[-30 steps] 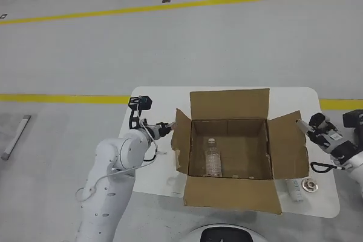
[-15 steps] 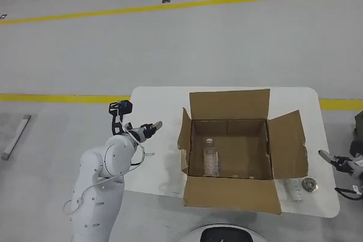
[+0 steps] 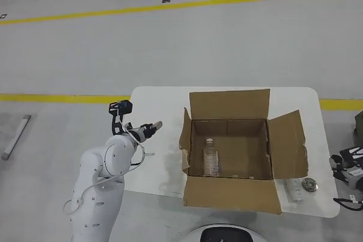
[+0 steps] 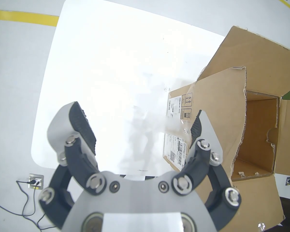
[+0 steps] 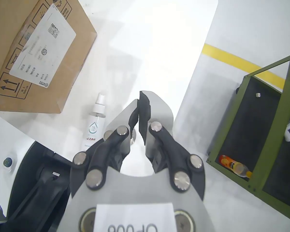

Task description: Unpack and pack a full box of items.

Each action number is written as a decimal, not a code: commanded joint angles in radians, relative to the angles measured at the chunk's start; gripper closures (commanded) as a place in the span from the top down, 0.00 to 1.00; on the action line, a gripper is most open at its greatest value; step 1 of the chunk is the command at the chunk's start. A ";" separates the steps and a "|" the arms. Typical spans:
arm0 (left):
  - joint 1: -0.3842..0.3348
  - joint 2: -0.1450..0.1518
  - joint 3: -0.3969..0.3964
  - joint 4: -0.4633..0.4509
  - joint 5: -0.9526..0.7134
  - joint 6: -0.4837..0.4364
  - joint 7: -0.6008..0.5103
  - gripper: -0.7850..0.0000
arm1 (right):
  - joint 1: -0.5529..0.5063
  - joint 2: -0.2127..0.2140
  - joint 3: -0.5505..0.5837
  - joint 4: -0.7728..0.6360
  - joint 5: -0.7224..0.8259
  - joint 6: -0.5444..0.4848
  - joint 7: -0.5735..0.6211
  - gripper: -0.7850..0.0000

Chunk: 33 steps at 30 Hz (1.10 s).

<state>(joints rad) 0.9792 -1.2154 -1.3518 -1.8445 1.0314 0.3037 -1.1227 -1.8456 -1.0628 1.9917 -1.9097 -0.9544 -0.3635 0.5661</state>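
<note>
One clear water bottle (image 3: 212, 157) lay on the floor of the open cardboard box (image 3: 228, 104), toward its left side, with its cap pointing to the far wall. The box stood in the middle of the white table (image 3: 163, 103). Its far, near and right flaps were folded outward, and its left flap stood more nearly upright. A white spray bottle (image 5: 94, 124) lay on the table just beside the box's near right corner. A small round silvery item (image 3: 309, 184) lay just to its right, and what it was could not be told. The left gripper (image 4: 137, 119) hung over the left part of the table, apart from the box's left flap and facing the labelled left wall. Its jaws were spread wide with nothing between the ribbed pads (image 4: 83, 124). The right gripper (image 5: 139, 103) sat off the near right corner of the table, near the spray bottle. Its jaws were pressed together and nothing showed between them. On the floor to the right of the table stood a green open-framed crate (image 5: 246, 126) with dark panels. An orange drink bottle (image 5: 234, 167) lay in its near corner, and a yellow floor line (image 5: 232, 60) ran past on the far side.
</note>
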 commanded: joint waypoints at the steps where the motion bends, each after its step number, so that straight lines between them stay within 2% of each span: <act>1: 0.000 0.000 0.000 0.000 0.000 0.000 0.000 1.00 | 0.002 0.002 -0.014 -0.023 -0.051 -0.011 0.012 0.00; 5: 0.000 0.000 0.000 0.000 0.000 0.000 0.000 1.00 | 0.023 0.009 -0.049 -0.060 -0.152 -0.009 0.132 0.00; 11: 0.000 0.000 0.000 0.000 0.000 0.000 0.000 1.00 | 0.114 0.024 -0.096 -0.026 -0.107 -0.053 0.428 0.00; 14: 0.000 0.000 0.000 0.000 0.000 0.000 0.000 1.00 | 0.160 0.029 -0.106 -0.019 -0.083 -0.043 0.507 0.00; 19: 0.000 0.000 0.000 0.000 0.000 0.000 0.000 1.00 | 0.191 0.042 -0.131 -0.033 -0.059 -0.104 0.669 0.00; 23: 0.000 0.000 0.000 0.000 0.000 0.000 0.000 1.00 | 0.201 0.049 -0.154 -0.028 -0.064 -0.120 0.729 0.00; 33: 0.000 0.000 0.000 0.000 0.000 0.000 0.000 1.00 | 0.202 0.050 -0.156 -0.029 -0.068 -0.122 0.729 0.00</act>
<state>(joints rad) 0.9792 -1.2154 -1.3518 -1.8445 1.0314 0.3037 -1.1227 -1.6434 -1.0132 1.8356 -1.9389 -1.0220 -0.4855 1.2947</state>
